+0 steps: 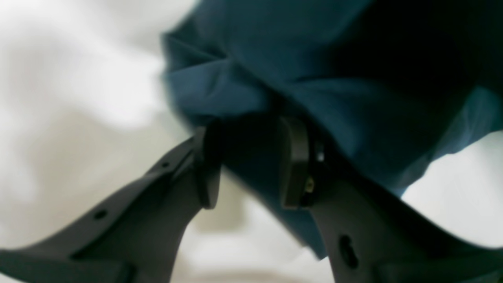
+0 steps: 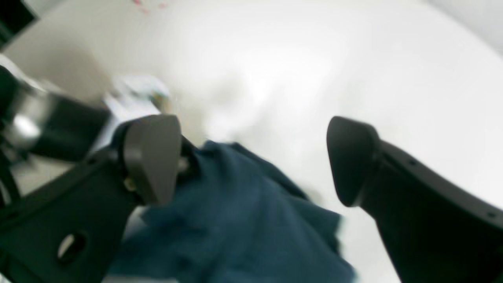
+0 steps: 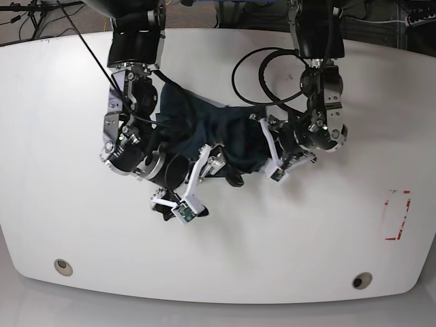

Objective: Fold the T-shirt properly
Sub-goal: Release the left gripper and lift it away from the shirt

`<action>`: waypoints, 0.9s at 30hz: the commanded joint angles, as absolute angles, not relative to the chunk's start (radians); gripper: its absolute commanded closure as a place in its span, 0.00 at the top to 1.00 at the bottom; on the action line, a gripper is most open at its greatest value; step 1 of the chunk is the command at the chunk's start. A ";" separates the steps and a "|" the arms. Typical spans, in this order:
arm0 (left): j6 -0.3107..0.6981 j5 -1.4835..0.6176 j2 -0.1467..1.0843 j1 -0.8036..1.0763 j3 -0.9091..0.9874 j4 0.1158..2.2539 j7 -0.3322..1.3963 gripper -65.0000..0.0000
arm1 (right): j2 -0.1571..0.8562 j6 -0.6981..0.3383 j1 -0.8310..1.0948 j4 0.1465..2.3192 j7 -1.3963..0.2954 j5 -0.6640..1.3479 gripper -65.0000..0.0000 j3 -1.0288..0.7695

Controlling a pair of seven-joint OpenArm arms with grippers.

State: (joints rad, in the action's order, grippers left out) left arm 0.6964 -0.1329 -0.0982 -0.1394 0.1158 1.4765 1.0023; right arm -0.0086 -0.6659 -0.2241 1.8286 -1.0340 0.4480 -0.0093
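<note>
In the base view, the white table (image 3: 82, 225) carries the T-shirt (image 3: 204, 126), which lies as a crumpled dark bundle in the middle of the far half, between the two arms. On the left of this view is the right arm, held well above the left end of the cloth. Its end effector (image 3: 197, 178) is above the front edge of the bundle, but from here the fingers are too small to judge how they stand. The right wrist view shows this clearly: the two dark fingers (image 2: 151, 157) stand wide apart, with the blue cloth lying under and between them and not clamped. One finger is at the cloth edge, and I cannot tell if it touches it; the other is over bare table.

To the right in the base view is the left arm, with a black cable (image 3: 253, 68) looping above the cloth. Its end effector (image 3: 267, 146) is at the right end of the bundle. The left wrist view shows what the base view hides: the two pads (image 1: 294, 161) stand partly apart, with a dark fold of the T-shirt between them. The picture is blurred, so I cannot tell if the pads grip the fold.

At the far right of the table is a red rectangular mark (image 3: 397, 214), well apart from the cloth. Two round holes (image 3: 63, 266) are near the front edge.
</note>
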 commanded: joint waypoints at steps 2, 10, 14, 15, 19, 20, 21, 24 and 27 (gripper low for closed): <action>0.698 -0.228 -0.104 -0.177 0.147 1.541 0.978 0.34 | 0.016 -0.674 -0.242 1.874 -1.012 0.466 0.84 -0.010; 0.698 -0.398 -0.088 -0.183 0.265 1.673 0.992 0.34 | 0.061 -0.676 -0.206 1.882 -1.012 0.466 0.84 -0.028; 0.698 -0.426 -0.031 -0.231 0.357 1.728 1.046 0.34 | 0.074 -0.676 -0.177 1.880 -1.012 0.467 0.84 -0.042; 0.698 -0.429 -0.019 -0.239 0.383 1.736 1.052 0.34 | 0.077 -0.676 -0.170 1.880 -1.012 0.467 0.84 -0.042; 0.698 -0.420 0.048 -0.277 0.524 1.744 1.055 0.34 | 0.096 -0.676 -0.140 1.882 -1.012 0.467 0.84 -0.038; 0.698 -0.418 0.071 -0.288 0.552 1.738 1.055 0.34 | 0.094 -0.676 -0.133 1.882 -1.012 0.467 0.84 -0.036; 0.698 -0.418 0.105 -0.298 0.582 1.730 1.055 0.34 | 0.094 -0.676 -0.120 1.882 -1.012 0.467 0.84 -0.033; 0.698 -0.418 0.197 -0.305 0.598 1.702 1.055 0.34 | 0.099 -0.676 -0.094 1.882 -1.012 0.460 0.84 -0.010; 0.698 -0.421 0.282 -0.302 0.598 1.695 1.055 0.34 | 0.102 -0.676 -0.067 1.882 -1.012 0.460 0.77 0.001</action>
